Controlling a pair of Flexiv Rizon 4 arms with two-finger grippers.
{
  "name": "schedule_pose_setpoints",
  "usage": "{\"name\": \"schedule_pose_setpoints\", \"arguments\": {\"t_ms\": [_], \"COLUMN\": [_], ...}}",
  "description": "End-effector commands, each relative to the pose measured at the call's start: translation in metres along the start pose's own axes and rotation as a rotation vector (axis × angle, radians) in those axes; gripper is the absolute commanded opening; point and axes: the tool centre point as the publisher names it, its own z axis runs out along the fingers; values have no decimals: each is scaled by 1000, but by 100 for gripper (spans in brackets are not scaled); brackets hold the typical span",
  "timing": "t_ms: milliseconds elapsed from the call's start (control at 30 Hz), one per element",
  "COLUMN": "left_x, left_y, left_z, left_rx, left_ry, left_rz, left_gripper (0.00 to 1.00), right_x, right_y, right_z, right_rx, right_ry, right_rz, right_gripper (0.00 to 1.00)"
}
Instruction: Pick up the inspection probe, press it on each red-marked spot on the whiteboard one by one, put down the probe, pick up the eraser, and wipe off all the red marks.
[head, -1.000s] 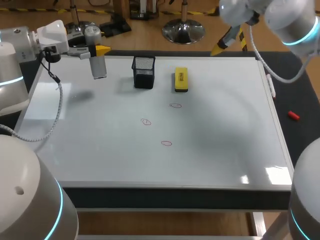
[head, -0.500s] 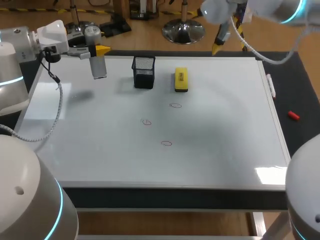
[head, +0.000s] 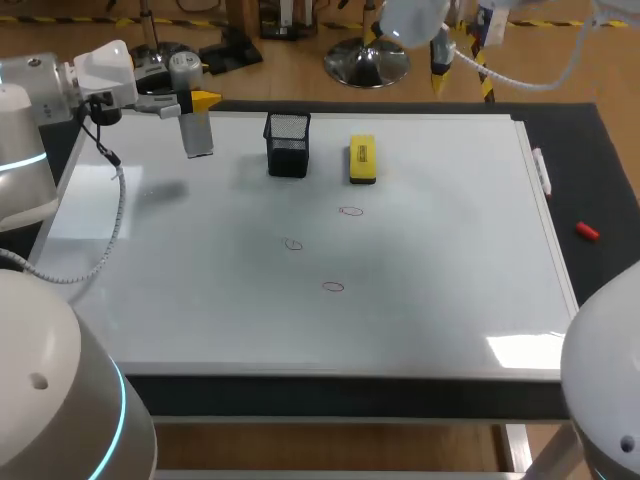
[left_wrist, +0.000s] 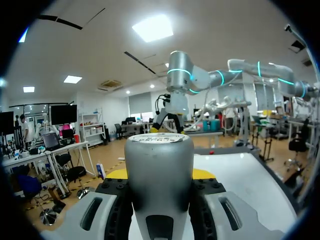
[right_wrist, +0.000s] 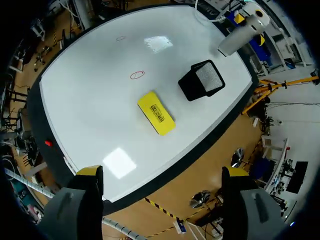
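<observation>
Shifted since a second ago: right gripper (right_wrist: 162, 172), now further left along the far edge, fingers wide apart, nothing held. Left gripper (head: 193, 102) unmoved, clamped on inspection probe (left_wrist: 159, 165), raised over far left part of whiteboard (head: 450, 300), well apart from three red marks (head: 333, 287). Advised: carry probe past mesh cup (head: 287, 145) and eraser (head: 362, 160), lower upright, press lightly on nearest mark (head: 292, 243) first.

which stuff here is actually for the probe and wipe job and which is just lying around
For the job:
inspection probe, held in the left gripper
whiteboard
three red marks
yellow eraser

Just lying about:
black mesh cup on the board
what looks like a marker at the board's right edge
small red object right of the board
</observation>
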Motion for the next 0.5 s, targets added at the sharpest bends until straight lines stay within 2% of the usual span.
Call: {"name": "schedule_pose_setpoints", "arguments": {"t_ms": [33, 167, 300, 500], "left_x": [0, 0, 0, 0], "left_y": [0, 0, 0, 0], "left_z": [0, 0, 0, 0], "left_rx": [2, 2, 2, 2], "left_ry": [-2, -2, -2, -2], "left_rz": [2, 2, 2, 2], "left_gripper": [0, 0, 0, 0], "right_x": [-3, -3, -5, -1], "right_y": [0, 0, 7, 15], "right_z": [-3, -3, 18, 37], "right_rx": [6, 6, -44, -52], "right_ry": [356, 356, 321, 261], "right_rz": [0, 0, -81, -215], "right_gripper": [100, 100, 100, 100]}}
